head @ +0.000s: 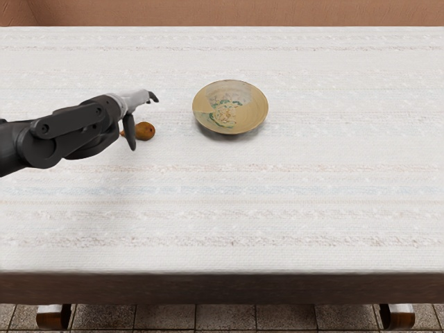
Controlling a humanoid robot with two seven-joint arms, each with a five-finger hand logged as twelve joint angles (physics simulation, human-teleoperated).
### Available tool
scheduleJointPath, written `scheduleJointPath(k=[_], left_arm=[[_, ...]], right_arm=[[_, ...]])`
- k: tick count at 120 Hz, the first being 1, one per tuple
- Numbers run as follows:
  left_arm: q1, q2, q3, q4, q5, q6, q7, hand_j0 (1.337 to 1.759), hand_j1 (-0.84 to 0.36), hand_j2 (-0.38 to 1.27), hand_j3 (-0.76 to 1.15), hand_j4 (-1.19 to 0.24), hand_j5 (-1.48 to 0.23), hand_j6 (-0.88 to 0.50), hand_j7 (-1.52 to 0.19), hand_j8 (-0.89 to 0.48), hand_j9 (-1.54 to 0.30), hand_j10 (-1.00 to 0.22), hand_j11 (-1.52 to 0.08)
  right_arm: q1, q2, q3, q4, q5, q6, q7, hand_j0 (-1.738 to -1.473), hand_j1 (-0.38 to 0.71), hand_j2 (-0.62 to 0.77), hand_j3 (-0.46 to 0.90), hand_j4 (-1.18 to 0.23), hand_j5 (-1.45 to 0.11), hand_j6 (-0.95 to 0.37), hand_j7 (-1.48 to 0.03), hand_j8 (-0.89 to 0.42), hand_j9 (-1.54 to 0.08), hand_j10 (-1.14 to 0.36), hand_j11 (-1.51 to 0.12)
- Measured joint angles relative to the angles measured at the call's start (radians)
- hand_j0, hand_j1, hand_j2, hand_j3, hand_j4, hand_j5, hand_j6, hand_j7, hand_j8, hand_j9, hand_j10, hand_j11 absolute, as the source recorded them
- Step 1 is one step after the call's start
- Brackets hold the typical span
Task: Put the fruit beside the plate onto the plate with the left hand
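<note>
"Brown fruit (145, 130): where does it sit, going by the head view?"

"On the pale tabletop (291, 208), to the left of the yellow-green plate (230, 106) and apart from it. It's small and oval. I can't tell what kind it is. The plate holds no fruit."

"So which step is this?"

"I'd call it the reach, just short of the grasp. The left hand (134, 114) is over the fruit's left side, but nothing is lifted and the fruit lies flat on the table."

"Is the hand closed on it?"

"No. The fingers are loose and spread and they hold nothing. The pale fingers (142, 96) stretch out to the right, above and behind the fruit. One dark digit, the thumb (130, 136) I think, hangs straight down across the fruit's left edge. I can't tell whether it touches the skin or only passes in front of it."

"And the arm?"

"The dark forearm (66, 128) comes in from the left edge and lies low and nearly level over the table, with the wrist bent a little toward the plate. The right arm isn't visible."

"What does the next move need?"

"I'd say the hand has to drop and shift slightly right, so that the fruit sits between thumb and fingers, and then curl closed. The fruit is round and could roll off under a sideways nudge from that thumb. After that comes a lift and a short carry rightward to the plate."
</note>
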Motion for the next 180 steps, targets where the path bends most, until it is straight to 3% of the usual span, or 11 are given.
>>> scheduleJointPath(k=[24,53,180], left_arm=[[0.0,-0.027,0.0,0.025,0.003,0.033,-0.005,1.658,0.08,0.05,0.0,-0.23,-0.29,-0.23,-0.29,-0.23,-0.29,-0.23,-0.29],[0.001,-0.052,0.083,0.023,0.003,0.129,-0.009,1.658,0.07,0.05,0.0,-0.24,-0.31,-0.24,-0.31,-0.24,-0.31,-0.24,-0.31],[0.006,-0.079,0.132,0.04,-0.007,0.127,-0.007,1.658,-0.14,0.08,0.0,-0.41,-0.53,-0.41,-0.53,-0.41,-0.53,-0.41,-0.53]], right_arm=[[0.0,0.0,0.0,-0.001,0.0,-0.001,-0.001,-1.658,-0.31,-0.01,0.0,-0.03,-0.04,-0.03,-0.04,-0.03,-0.04,-0.03,-0.04],[-0.004,0.0,-0.001,-0.001,0.0,-0.001,-0.001,-1.658,-0.31,-0.01,0.0,-0.03,-0.04,-0.03,-0.04,-0.03,-0.04,-0.03,-0.04],[-0.005,0.0,0.0,-0.001,0.0,-0.001,-0.001,-1.658,-0.31,-0.01,0.0,-0.03,-0.04,-0.03,-0.04,-0.03,-0.04,-0.03,-0.04]])
